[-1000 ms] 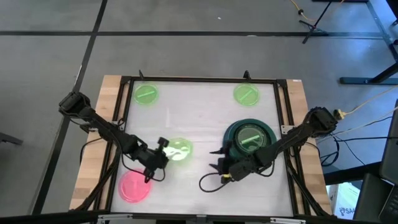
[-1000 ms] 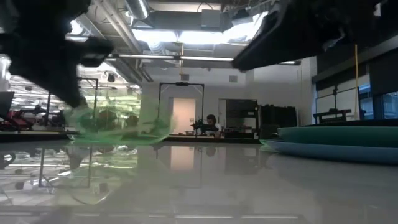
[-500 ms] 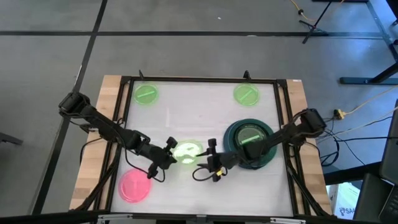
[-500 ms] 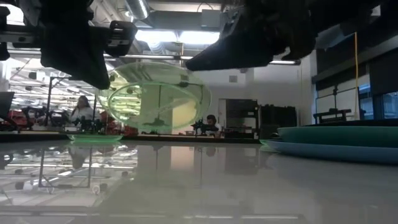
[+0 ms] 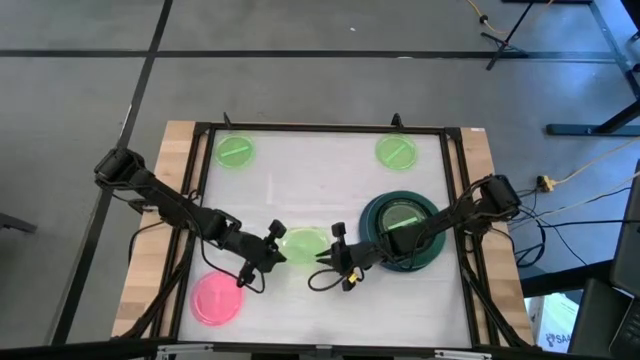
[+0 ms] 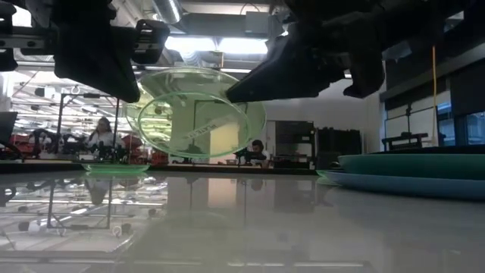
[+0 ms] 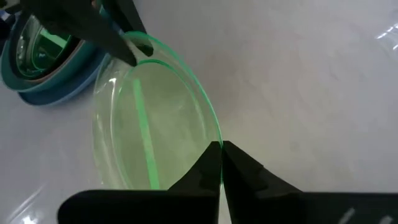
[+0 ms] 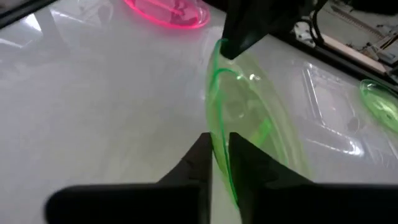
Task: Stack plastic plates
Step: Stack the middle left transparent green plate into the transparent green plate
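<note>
A small translucent lime-green plate (image 5: pixel 303 245) hangs in the air between my two grippers, over the table's near middle; it also shows in the low view (image 6: pixel 197 114). My left gripper (image 5: pixel 274 246) is shut on its left rim. My right gripper (image 5: pixel 328 256) is closing on its right rim. To the right stands a stack (image 5: pixel 403 232) of a slate-blue plate, a teal-green plate and smaller plates, with a lime-green plate on top. A pink plate (image 5: pixel 215 298) lies flat near the near left corner. Two more lime-green plates (image 5: pixel 235 152) (image 5: pixel 396 152) lie flat at the far edge. My left gripper pinches the plate's rim (image 7: pixel 216 138) between its two fingers, coming slanted down from the table's left. The plate is lifted clear of the table and tilted. My right gripper has the opposite rim (image 8: pixel 216 138) between its two fingers, coming from the table's right. The plate spans the gap between both grippers.
The stack's wide edge (image 6: pixel 413 171) rises at the right in the low view. Black frame rails (image 5: pixel 200 180) run along the table's sides. White table top (image 5: pixel 300 190) lies bare between the far plates and the grippers.
My left gripper has lifted the lime-green plate off the table and carried it toward the table's right edge; the plate now hangs tilted. My right gripper has left the stack, gone toward the table's left edge and met the plate's other rim.
</note>
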You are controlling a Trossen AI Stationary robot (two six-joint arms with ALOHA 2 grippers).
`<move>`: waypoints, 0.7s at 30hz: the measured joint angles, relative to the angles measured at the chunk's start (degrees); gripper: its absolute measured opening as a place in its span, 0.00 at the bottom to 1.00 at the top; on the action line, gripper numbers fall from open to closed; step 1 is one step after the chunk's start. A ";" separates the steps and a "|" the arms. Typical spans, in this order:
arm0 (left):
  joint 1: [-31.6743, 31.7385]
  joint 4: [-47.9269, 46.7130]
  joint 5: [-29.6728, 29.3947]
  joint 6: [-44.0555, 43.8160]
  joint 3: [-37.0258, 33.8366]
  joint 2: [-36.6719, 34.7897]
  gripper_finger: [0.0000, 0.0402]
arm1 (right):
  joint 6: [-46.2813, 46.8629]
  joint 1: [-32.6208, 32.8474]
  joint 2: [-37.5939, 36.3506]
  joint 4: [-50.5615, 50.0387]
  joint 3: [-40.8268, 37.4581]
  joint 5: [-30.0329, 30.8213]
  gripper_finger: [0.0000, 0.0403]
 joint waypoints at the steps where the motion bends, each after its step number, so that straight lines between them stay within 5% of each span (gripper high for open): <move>1: 0.00 -0.02 -0.17 0.01 0.00 0.00 0.01 | -0.05 -0.03 0.00 -0.45 0.00 -0.13 0.06; 12: -1.56 -3.44 -7.71 -4.19 1.21 -0.04 0.23 | -3.01 1.76 -2.02 -3.62 0.00 6.82 0.01; 21: -4.09 -26.24 -4.18 -21.00 9.50 -0.15 0.32 | 11.73 7.55 -14.81 -27.73 0.04 15.47 0.01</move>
